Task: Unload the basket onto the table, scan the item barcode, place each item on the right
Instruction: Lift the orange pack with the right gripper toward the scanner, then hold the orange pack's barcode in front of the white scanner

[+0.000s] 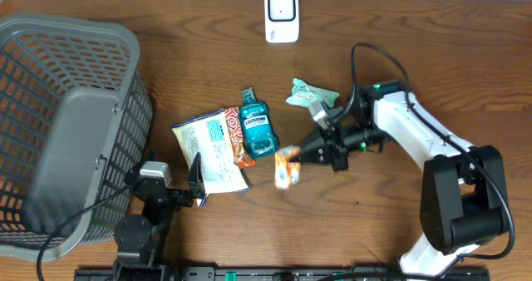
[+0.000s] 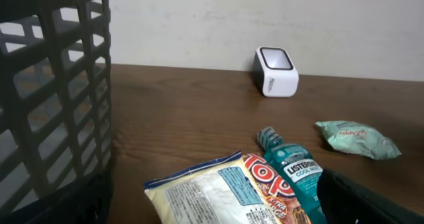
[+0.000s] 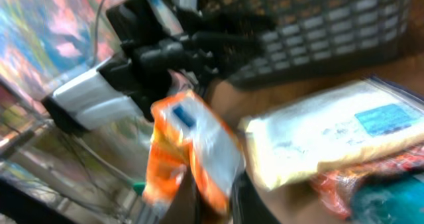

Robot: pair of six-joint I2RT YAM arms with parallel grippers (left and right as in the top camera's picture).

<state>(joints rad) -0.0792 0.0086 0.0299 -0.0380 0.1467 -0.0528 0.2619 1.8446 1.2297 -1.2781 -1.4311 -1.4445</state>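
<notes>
At the near edge of the table (image 1: pixel 349 206), we see the left gripper (image 1: pixel 198 181) spread wide and holding nothing, just beside the corner of a white snack bag (image 1: pixel 208 144). A little further in, the right gripper (image 1: pixel 301 155) is pressed together on the orange packet (image 1: pixel 287 166), pinching it by one end. The packet appears lifted clear of the wood, beside the other goods. We judge the job about half done: an item is picked out and in hand, but it has not yet been shown to the scanner (image 1: pixel 282 15), which stands well apart at the far edge by the wall. What is left, as we read it, is to carry the packet there and turn its code to the dark window. We find no barcode in the blurred wrist view, only a blue patch on the orange-and-white wrap, and none of its print is legible. Beyond lies the teal mouthwash bottle (image 1: pixel 256 131), its label reading "LISTERINE" with "COOL" beneath. The snack bag's print is too fine to read, and a red-patterned packet (image 1: pixel 242 148) between bag and bottle shows round letters, an "O" and a "P" clear but what comes before them something we cannot make out. Further on sit a green pouch (image 1: pixel 312 92), its writing illegible, and, at left, a grey basket (image 1: pixel 125 40).
</notes>
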